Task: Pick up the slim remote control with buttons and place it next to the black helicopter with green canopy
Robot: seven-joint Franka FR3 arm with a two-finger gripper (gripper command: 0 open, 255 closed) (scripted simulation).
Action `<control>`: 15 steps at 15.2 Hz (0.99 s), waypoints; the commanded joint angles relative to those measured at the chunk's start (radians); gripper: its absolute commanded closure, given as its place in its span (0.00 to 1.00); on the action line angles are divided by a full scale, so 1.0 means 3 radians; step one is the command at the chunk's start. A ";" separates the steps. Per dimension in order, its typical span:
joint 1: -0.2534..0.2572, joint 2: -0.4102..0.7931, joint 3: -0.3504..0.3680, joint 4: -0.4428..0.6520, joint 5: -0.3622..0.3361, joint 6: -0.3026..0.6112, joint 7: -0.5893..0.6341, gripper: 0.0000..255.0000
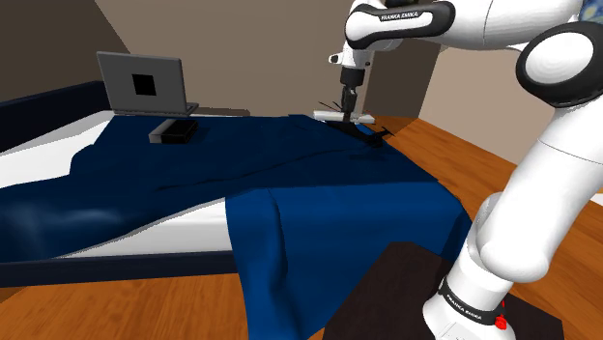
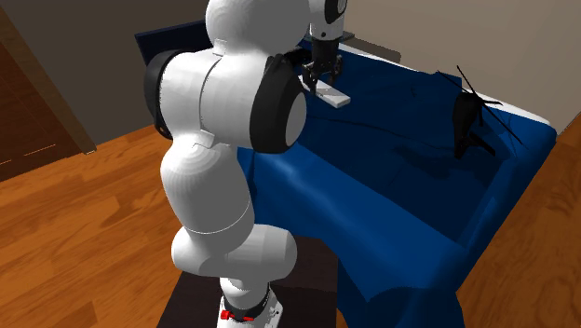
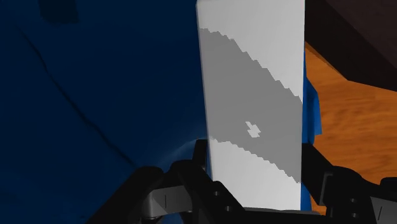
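A slim, plain white-grey remote (image 3: 251, 83) is held up above the blue bedspread (image 1: 290, 164). My black gripper (image 3: 254, 162) already holds it off the bed, and the fingers (image 3: 200, 159) press against its two long sides. The shoulder view shows the gripper (image 1: 346, 108) at the remote (image 1: 361, 117). The second exterior view shows the gripper (image 2: 325, 76) at one end of the remote (image 2: 334, 95). The black helicopter (image 2: 466, 123) stands on the spread well towards that view's right, apart from the remote. In the shoulder view the helicopter (image 1: 373, 135) sits behind the gripper.
A grey laptop-like screen (image 1: 143, 83) and a dark box (image 1: 174, 130) sit at the bed's far left in the shoulder view. The spread hangs over the bed's near corner (image 1: 290, 261). Wooden floor (image 2: 84, 214) surrounds the bed, and my dark stand (image 1: 396, 290) is at lower right.
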 commanded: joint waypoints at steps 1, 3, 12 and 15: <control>-0.0001 0.0013 -0.0002 0.0111 0.0004 -0.0098 -0.0008 1.00; -0.0001 0.0030 -0.0003 0.0214 0.0010 -0.0184 -0.0013 1.00; -0.0372 0.0479 -0.0423 0.0716 0.0179 -0.0258 -0.0814 1.00; -0.0533 0.0708 -0.0545 0.0975 0.0293 -0.0315 -0.1090 1.00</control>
